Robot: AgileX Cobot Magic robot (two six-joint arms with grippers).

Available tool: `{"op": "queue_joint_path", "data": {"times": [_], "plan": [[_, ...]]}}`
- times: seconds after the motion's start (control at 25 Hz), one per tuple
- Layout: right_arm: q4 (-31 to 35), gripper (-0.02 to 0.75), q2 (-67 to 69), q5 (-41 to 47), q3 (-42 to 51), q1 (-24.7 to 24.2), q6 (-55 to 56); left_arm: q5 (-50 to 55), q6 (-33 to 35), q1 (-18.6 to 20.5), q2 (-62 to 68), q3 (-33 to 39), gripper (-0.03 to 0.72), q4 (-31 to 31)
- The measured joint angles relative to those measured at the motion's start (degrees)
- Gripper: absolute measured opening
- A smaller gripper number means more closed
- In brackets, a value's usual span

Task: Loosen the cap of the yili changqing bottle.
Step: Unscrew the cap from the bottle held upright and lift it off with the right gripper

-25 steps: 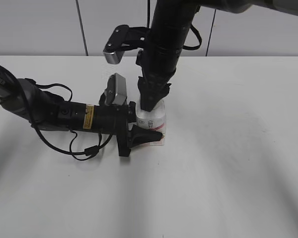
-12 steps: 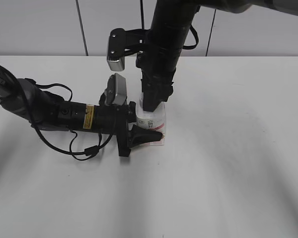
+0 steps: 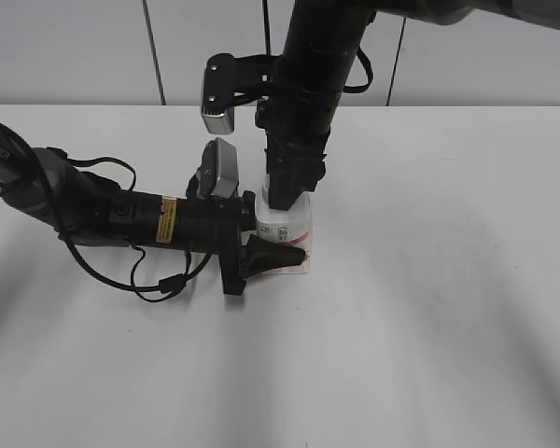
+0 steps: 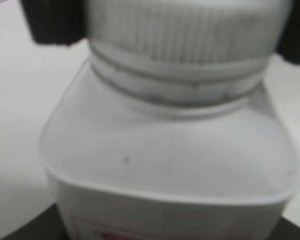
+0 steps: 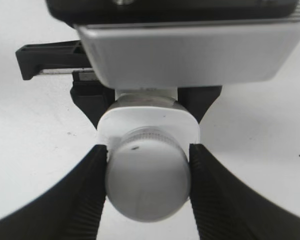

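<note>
The yili changqing bottle point(image 3: 295, 224) stands upright on the white table point(image 3: 429, 299), its pink-red label facing front. My left gripper point(image 3: 282, 246) reaches in from the left and is shut on the bottle's body. In the left wrist view the bottle's shoulder point(image 4: 170, 155) fills the frame under the ribbed white cap point(image 4: 182, 37). My right gripper point(image 3: 287, 198) comes straight down and is shut on the cap, which it hides in the exterior view. In the right wrist view the cap point(image 5: 146, 172) sits between both black ribbed fingers point(image 5: 87, 195) of the right gripper point(image 5: 148, 190).
The left arm point(image 3: 103, 215) lies low across the table's left half with loose cables. The right arm point(image 3: 313, 75) stands as a column above the bottle. The left wrist camera block point(image 5: 190, 50) sits close to the left of the bottle.
The right wrist turned a little about the cap between the earliest frame and half a second ago, its camera swinging slightly. Nothing has moved since. The bottle stays in place.
</note>
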Motion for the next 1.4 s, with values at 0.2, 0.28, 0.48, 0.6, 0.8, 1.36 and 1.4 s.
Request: {"op": "queue_joint_path", "data": {"times": [0.2, 0.28, 0.48, 0.6, 0.8, 1.36, 1.4], "plan": [[0.00, 0.395, 0.00, 0.00, 0.00, 0.00, 0.26, 0.00, 0.00, 0.00, 0.00, 0.00, 0.386, 0.00], [0.00, 0.405, 0.00, 0.00, 0.00, 0.00, 0.46, 0.00, 0.00, 0.00, 0.00, 0.00, 0.386, 0.00], [0.99, 0.442, -0.17, -0.33, 0.00, 0.00, 0.46, 0.12, 0.00, 0.00, 0.00, 0.00, 0.386, -0.10], [1.34, 0.494, -0.18, -0.33, 0.00, 0.00, 1.17, 0.18, -0.06, 0.00, 0.00, 0.00, 0.384, -0.16], [1.46, 0.545, -0.29, -0.33, 0.00, 0.06, 3.13, 0.29, -0.23, 0.00, 0.00, 0.00, 0.384, -0.23], [-0.41, 0.547, -4.65, -0.33, 0.00, 0.06, 16.78, 0.34, -0.28, 0.00, 0.00, 0.00, 0.382, -0.30], [-0.41, 0.547, -4.91, -0.33, 0.00, 0.06, 18.93, 0.34, -0.28, 0.00, 0.00, 0.00, 0.382, -0.30]]}}
